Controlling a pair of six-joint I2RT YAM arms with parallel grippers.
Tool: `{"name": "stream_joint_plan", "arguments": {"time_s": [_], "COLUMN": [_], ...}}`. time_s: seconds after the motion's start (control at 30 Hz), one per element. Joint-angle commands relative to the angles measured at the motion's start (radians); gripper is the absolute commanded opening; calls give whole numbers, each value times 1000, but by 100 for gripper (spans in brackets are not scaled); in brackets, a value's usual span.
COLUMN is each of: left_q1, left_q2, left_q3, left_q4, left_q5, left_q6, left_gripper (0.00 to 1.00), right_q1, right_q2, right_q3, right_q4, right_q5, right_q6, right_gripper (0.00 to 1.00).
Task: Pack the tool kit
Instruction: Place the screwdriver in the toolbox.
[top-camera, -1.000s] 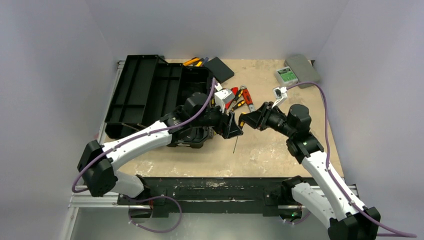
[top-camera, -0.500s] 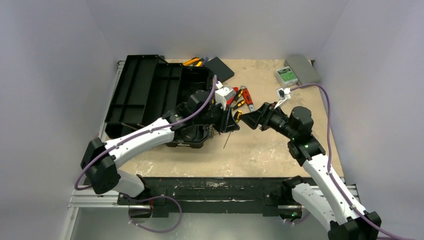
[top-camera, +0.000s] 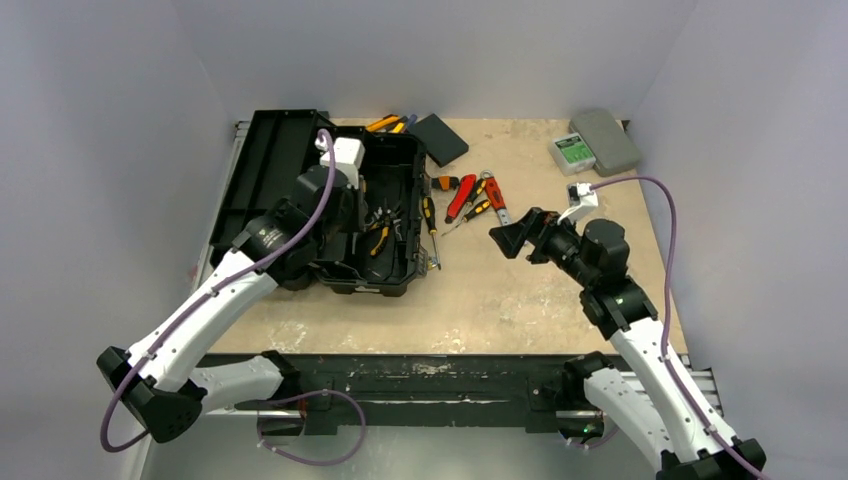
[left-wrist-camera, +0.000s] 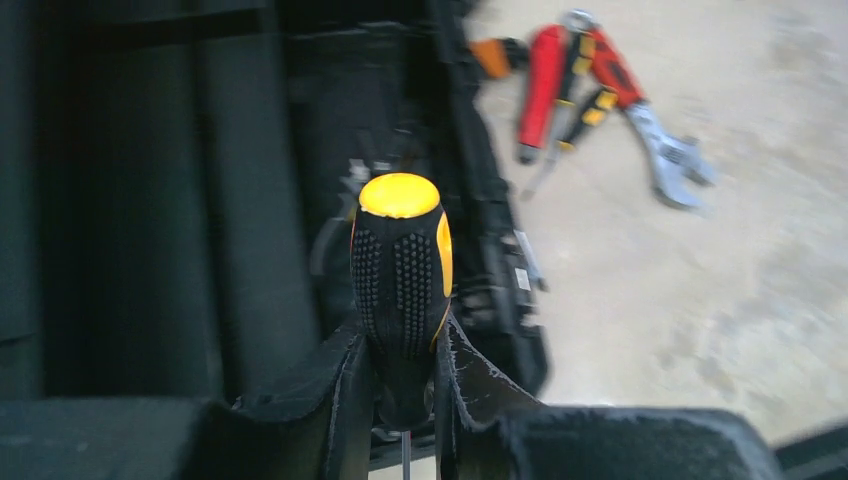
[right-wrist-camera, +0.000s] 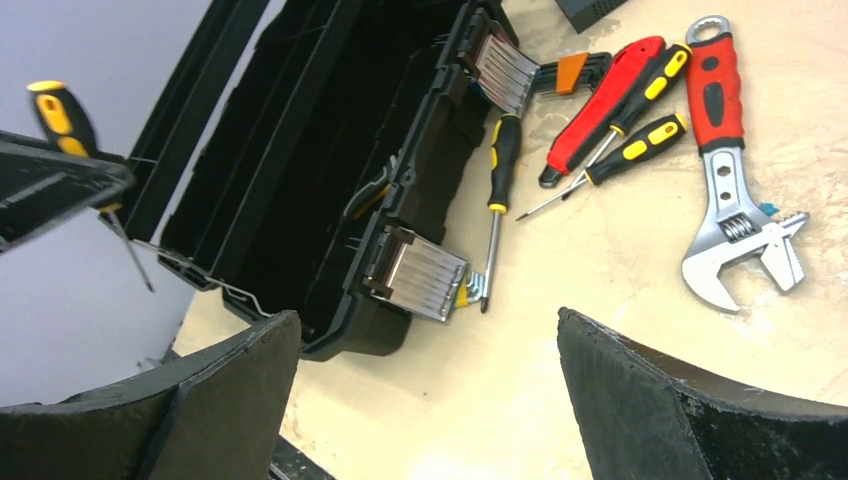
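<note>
Black-and-yellow screwdriver (left-wrist-camera: 400, 260) is clamped by its handle between the left gripper's (left-wrist-camera: 400, 375) fingers, over the open toolbox (top-camera: 272, 175) at the far-left corner of the tabletop (top-camera: 520, 300). Right gripper (right-wrist-camera: 425, 320) is spread wide, holding and touching nothing, above the tabletop's middle. Red wrench (right-wrist-camera: 716, 100), red cutter and loose screwdrivers (right-wrist-camera: 500, 170) lie just beside the toolbox's right wall.

No lettering can be read anywhere; the green-labelled device (top-camera: 572, 151) is too small to make out.
</note>
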Motion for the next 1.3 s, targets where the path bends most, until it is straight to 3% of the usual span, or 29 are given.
{"name": "stream_joint_plan", "arguments": {"time_s": [0.0,0.1,0.37,0.57,0.77,1.0,1.07,1.17,1.27], "left_q1": [35,89,304,369,430,448,448,449,448], "left_q2": [4,66,285,475,625,753,765,768,754], "left_q3": [110,171,392,586,671,743,744,746,747], "left_q4": [-160,-211,-225,-225,-165,-163,-164,-167,-178], "left_q5": [-387,-476,-397,-440,-477,-477,-479,-469,-444], "left_q6": [109,190,340,437,524,527,517,496,468], "left_gripper": [0,0,0,0,0,0,9,33,47], "right_q1": [1,1,1,1,1,1,1,1,1], "right_q2": [20,38,45,37,38,51,55,67,71], "right_q3": [10,19,47,60,63,84,84,87,85], "right_q4": [28,31,17,2,-12,-47,-49,-58,-60], "right_q5": [36,19,-3,-9,0,16,22,24,23], "right_q6": [-42,-38,-37,-49,-54,-66,-56,-49,-48], "right_gripper": [99,99,99,99,99,99,99,99,99]}}
